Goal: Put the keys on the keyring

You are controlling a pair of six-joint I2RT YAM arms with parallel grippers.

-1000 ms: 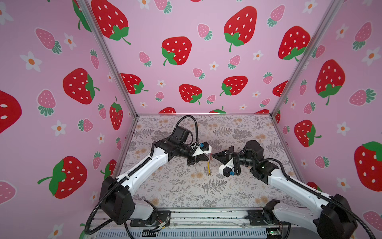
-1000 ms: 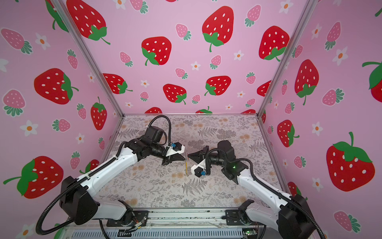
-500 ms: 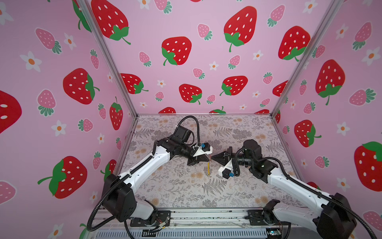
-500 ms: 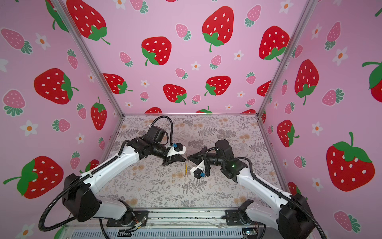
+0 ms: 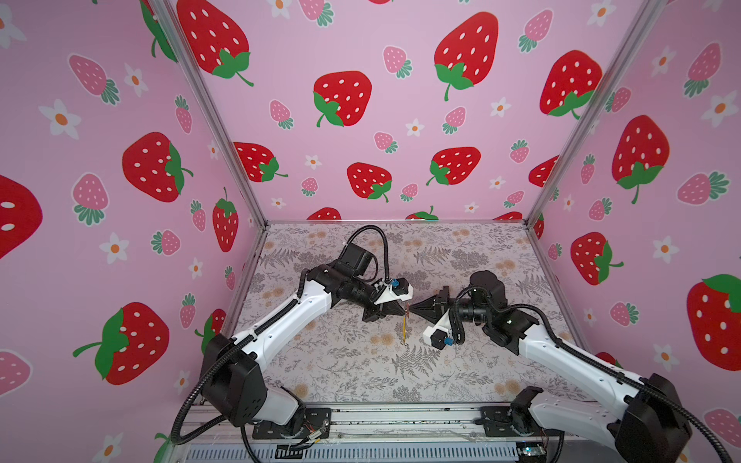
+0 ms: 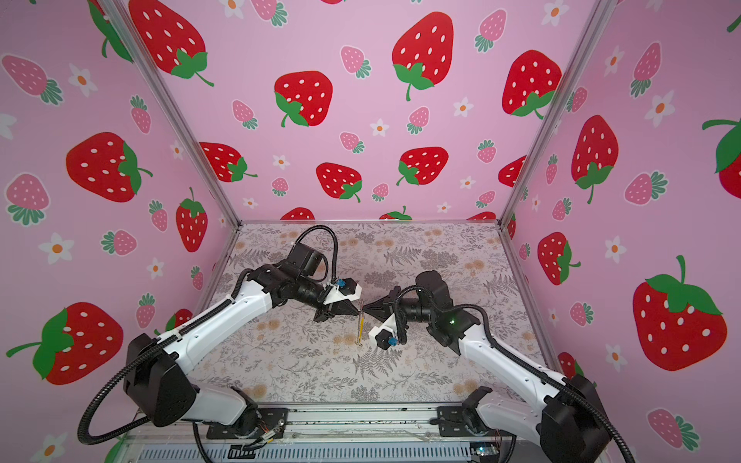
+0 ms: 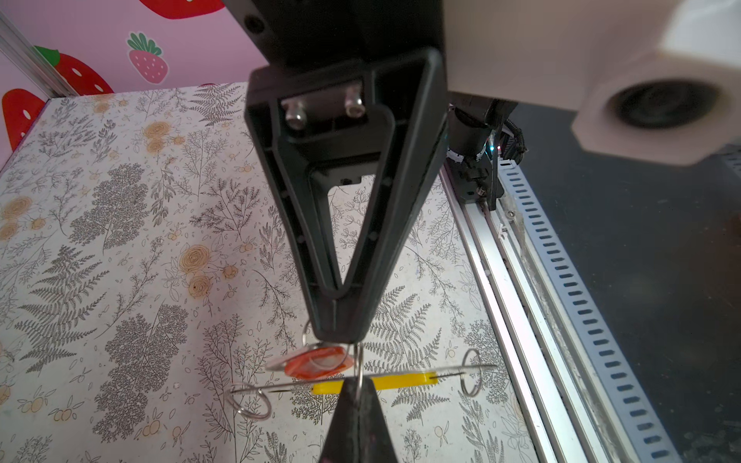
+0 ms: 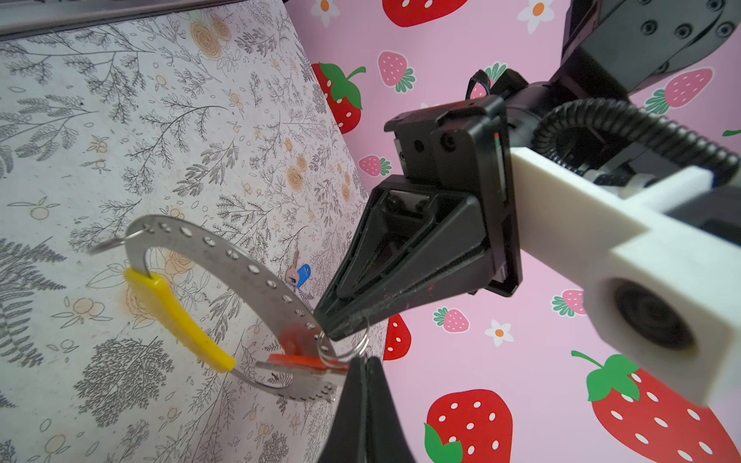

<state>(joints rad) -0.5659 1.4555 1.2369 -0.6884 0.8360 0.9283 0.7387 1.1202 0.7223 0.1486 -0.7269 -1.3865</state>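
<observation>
The keyring point(image 5: 405, 328) hangs edge-on above mid-table, its rim pinched in the shut jaws of the left gripper. The right gripper, jaws also closed, holds the red key point(image 7: 316, 362) by its small ring beside it. The blue key point(image 8: 302, 274) lies apart on the fern-print table point(image 5: 341, 360), inside pink strawberry walls point(image 5: 361, 160). Both arms stretch inward, tips nearly meeting.
</observation>
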